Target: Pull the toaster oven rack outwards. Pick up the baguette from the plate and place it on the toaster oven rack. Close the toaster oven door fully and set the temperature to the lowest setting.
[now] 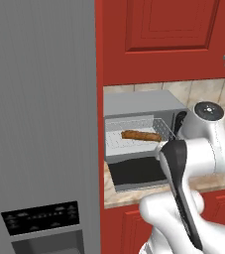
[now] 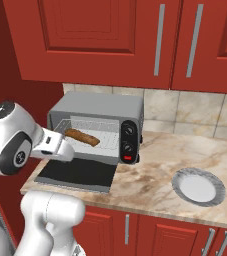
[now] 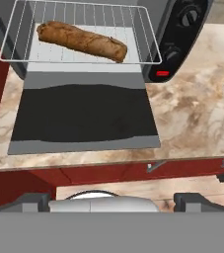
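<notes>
The toaster oven (image 2: pixel 97 125) is seen at the left end of the marble surface (image 2: pixel 155 175), under the red cupboards (image 2: pixel 110 35) and next to the tall grey fridge (image 1: pixel 39 114). The toaster oven door (image 3: pixel 84 118) is folded all the way down and lies flat on the surface in front of the oven. The toaster oven rack (image 3: pixel 79 32) is pulled out over the door. The baguette (image 3: pixel 81 42) is lying on the rack, a little slanted. The black panel with two knobs (image 2: pixel 129 137) and a red button (image 2: pixel 128 158) is found on the right side of the oven. The plate (image 2: pixel 199 186) is seen well apart from the oven, to the right on the surface, with nothing on it. The claw (image 3: pixel 113 200) is held back from the oven, in front of the edge of the surface, with its two dark tips (image 3: pixel 27 201) spread as wide as they go, and nothing is held between them.
</notes>
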Available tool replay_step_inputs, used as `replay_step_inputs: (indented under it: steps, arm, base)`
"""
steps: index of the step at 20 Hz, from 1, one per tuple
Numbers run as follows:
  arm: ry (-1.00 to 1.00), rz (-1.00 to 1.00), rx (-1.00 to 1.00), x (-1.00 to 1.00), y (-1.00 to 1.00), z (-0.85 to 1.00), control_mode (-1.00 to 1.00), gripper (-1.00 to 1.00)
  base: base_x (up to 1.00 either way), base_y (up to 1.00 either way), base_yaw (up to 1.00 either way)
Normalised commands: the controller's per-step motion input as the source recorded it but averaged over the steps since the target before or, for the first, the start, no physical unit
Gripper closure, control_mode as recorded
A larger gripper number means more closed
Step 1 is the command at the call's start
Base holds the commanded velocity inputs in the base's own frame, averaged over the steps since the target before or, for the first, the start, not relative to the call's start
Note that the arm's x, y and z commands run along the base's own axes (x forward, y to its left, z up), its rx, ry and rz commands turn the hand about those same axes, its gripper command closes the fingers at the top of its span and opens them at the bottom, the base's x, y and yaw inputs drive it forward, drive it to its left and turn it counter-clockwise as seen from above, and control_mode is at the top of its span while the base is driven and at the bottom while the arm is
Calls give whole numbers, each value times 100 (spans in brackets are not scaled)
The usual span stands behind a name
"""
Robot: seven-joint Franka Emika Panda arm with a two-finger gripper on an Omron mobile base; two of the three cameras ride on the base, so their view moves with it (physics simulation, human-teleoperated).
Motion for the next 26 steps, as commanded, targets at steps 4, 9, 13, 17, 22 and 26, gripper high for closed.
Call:
replay_step_inputs:
  steps: [4,9,13,17,22,26]
  arm:
    - [6,6,3,-23,-37,-10,-100,-100]
    - [3,6,5,-18,-36,-7,-100,-100]
    - [0,9,3,-18,-40,-5,-100,-100]
    - [0,9,7,-15,-50,-6,-100,-100]
    - [0,6,9,-3,-33,-14,-100,-100]
    - [0,0,12,1,-9,-25,-100,-100]
  base:
    - [0,0,0]
    - [0,0,0]
    - [0,0,0]
    - [0,0,0]
    - [0,0,0]
    - [0,0,0]
